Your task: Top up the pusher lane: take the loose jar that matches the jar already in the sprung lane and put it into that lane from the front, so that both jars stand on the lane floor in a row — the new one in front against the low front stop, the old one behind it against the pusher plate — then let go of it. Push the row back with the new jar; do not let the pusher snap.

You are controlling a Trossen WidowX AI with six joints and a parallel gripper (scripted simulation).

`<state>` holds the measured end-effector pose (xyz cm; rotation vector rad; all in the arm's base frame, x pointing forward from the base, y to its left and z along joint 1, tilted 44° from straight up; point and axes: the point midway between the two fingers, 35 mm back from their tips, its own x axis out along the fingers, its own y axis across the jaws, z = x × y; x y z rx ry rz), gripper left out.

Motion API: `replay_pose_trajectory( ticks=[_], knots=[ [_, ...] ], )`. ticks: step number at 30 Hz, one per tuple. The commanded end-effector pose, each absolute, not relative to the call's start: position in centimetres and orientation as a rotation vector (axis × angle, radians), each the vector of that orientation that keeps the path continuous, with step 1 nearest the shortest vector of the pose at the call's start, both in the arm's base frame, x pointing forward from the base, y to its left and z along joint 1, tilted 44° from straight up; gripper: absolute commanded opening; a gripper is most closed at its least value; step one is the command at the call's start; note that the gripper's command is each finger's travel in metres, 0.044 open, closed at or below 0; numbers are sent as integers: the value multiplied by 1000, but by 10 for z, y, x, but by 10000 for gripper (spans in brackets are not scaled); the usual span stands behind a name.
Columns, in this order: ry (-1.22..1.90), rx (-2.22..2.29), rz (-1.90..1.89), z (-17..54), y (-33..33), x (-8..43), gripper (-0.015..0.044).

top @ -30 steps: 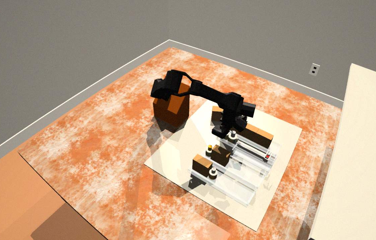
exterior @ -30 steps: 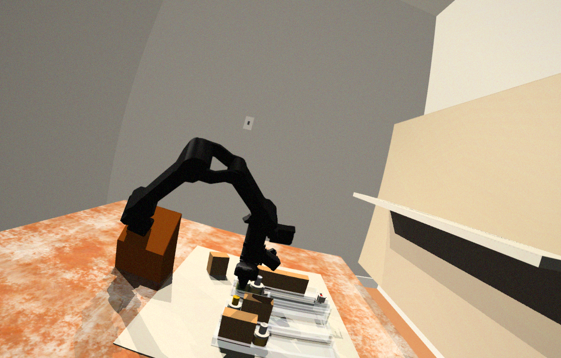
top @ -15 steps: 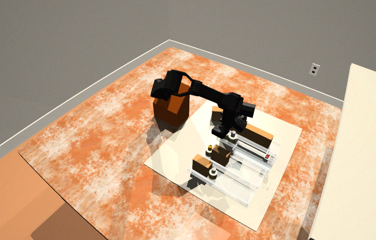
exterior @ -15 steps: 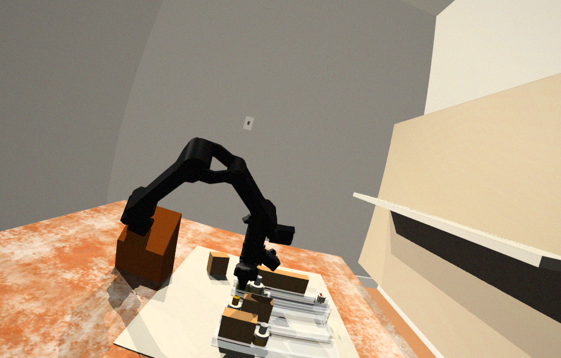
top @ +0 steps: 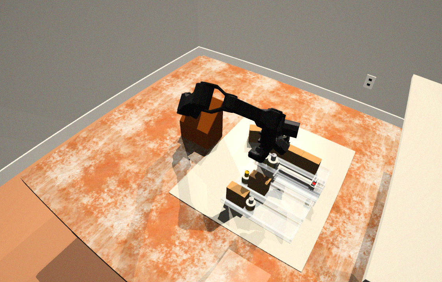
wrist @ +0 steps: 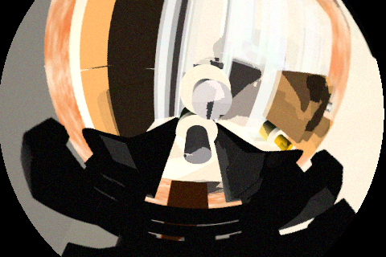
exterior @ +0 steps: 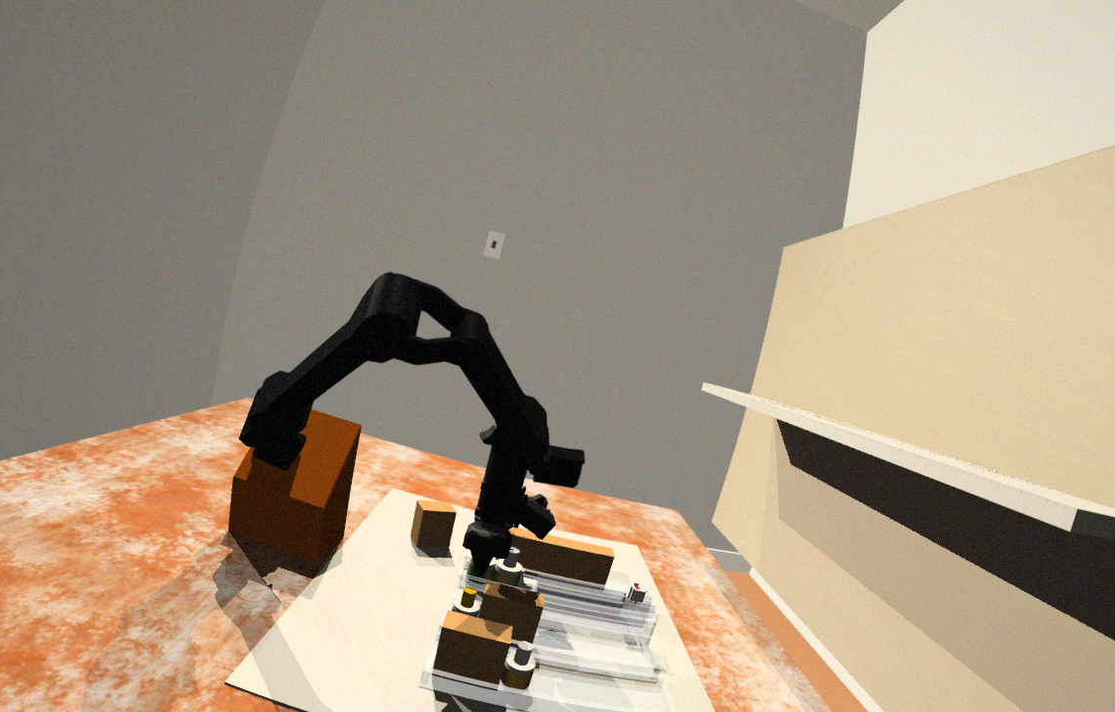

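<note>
My gripper [wrist: 196,124] [exterior: 480,567] is shut on a jar with a pale shoulder and grey cap [wrist: 198,155], which it mostly hides in the top and exterior views. The lane jar [top: 272,161] [exterior: 507,569] [wrist: 188,88], pale-shouldered with a light grey cap, stands upright in the clear-walled sprung lane [wrist: 162,48], directly behind the held jar. The two look very close or touching. The held jar is at the lane's front end; whether its base is on the floor cannot be told. The front stop and pusher plate are not clearly visible.
A yellow-capped jar [top: 245,179] [exterior: 467,607] [wrist: 277,136] stands beside a brown block [top: 259,183] [exterior: 512,612]. Another grey-capped jar [top: 250,204] [exterior: 518,670] stands beside a second block [top: 237,194] [exterior: 472,653]. A long block row [top: 303,159] [exterior: 565,560] [wrist: 137,48] flanks the lane.
</note>
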<state>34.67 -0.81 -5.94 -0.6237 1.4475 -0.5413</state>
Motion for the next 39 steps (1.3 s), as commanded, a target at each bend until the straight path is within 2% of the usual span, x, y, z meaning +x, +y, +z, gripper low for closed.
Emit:
replay_pose_trajectory(
  ticks=[1,39],
  knots=[
    [1435,-627,-547,-58,-9,348,0],
    [1435,-627,-547,-60,-9,340,0]
  ],
)
